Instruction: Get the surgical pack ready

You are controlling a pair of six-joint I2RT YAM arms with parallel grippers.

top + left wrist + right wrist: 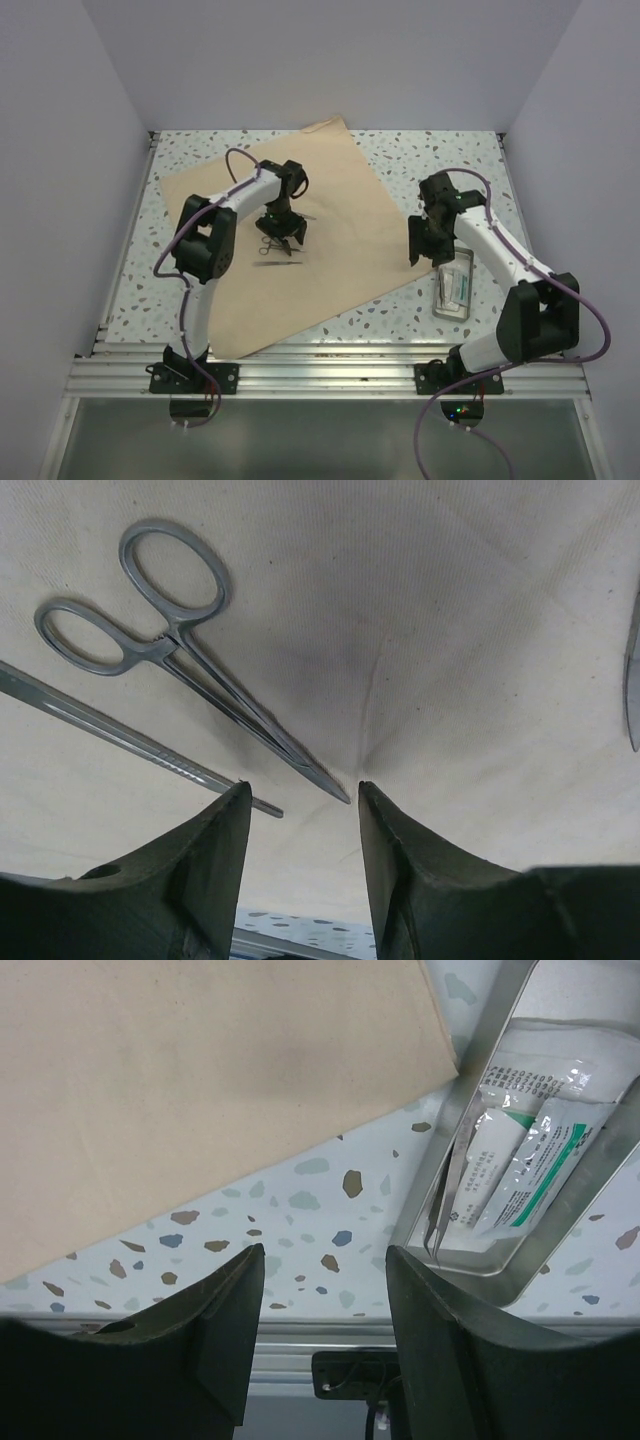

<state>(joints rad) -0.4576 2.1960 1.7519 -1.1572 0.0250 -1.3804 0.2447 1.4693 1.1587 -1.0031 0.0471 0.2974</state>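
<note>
1. Hovering over the bare speckled table [450, 160], the right gripper [325, 1250] has its fingers apart with nothing between them. It is between the sheet's right edge and the tray.
2. The metal tray [440, 1150] is just right of that gripper. It holds sealed packets [530, 1160] and tweezers [450, 1190].
3. The left gripper [300, 790] is low over the sheet, fingers apart, gripping nothing.
4. Ring-handled forceps [178, 638] lie on the sheet just ahead of the left fingertips, with a thin steel handle tool [120, 732] beside them. Another steel tool [632, 680] is cut off at the frame edge.
5. The surgical pack [340, 200] is a tan sheet spread flat and turned at an angle on the table's left-centre. Its far corner reaches near the back wall.
</note>
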